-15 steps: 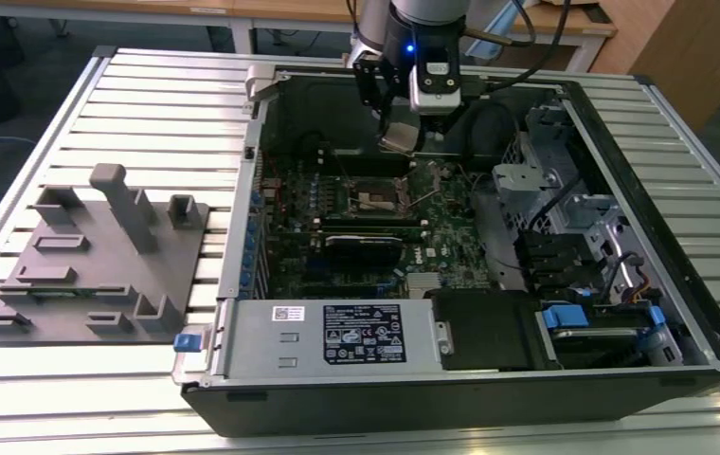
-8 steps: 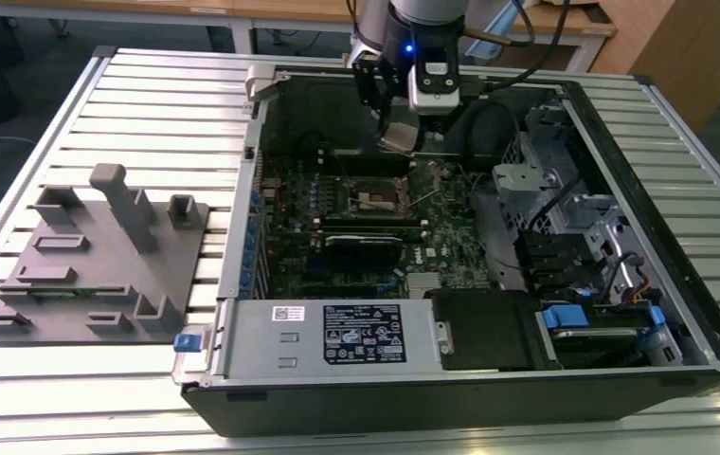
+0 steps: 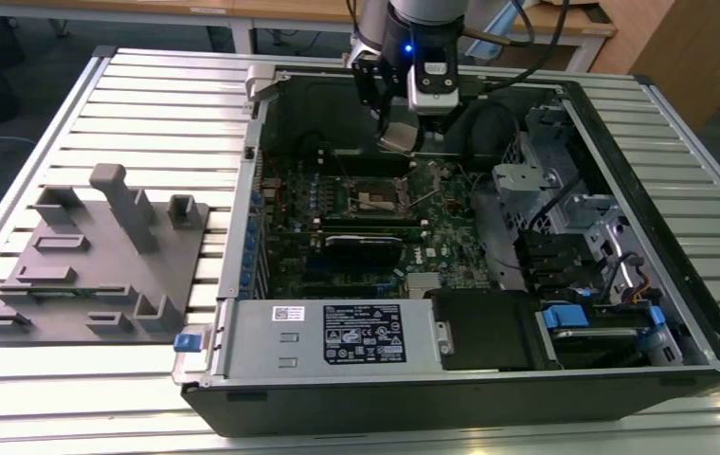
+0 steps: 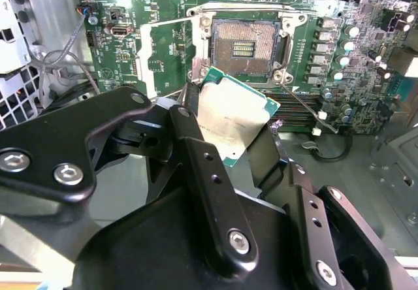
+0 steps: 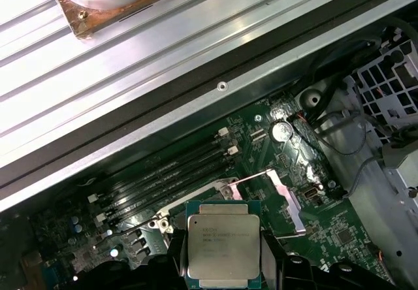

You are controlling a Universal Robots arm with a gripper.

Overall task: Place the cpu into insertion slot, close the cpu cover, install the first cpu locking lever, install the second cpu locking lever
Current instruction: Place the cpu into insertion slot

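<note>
Silver-grey cpu (image 4: pixel 230 117) gripped by the part-open end effector (image 4: pixel 225 133) over the green motherboard (image 4: pixel 124 68).
Insertion slot (image 4: pixel 245 45) lies uncovered near the chip, cpu cover (image 5: pixel 251 176) flipped open beside it.

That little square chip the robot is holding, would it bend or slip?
The cpu is probably stiff: it looks flat and unbent with the hand pinching its edges. Its smooth metal top looks slippery, so a loose grip might let it slide. Thin and small, it is likely light.
</note>
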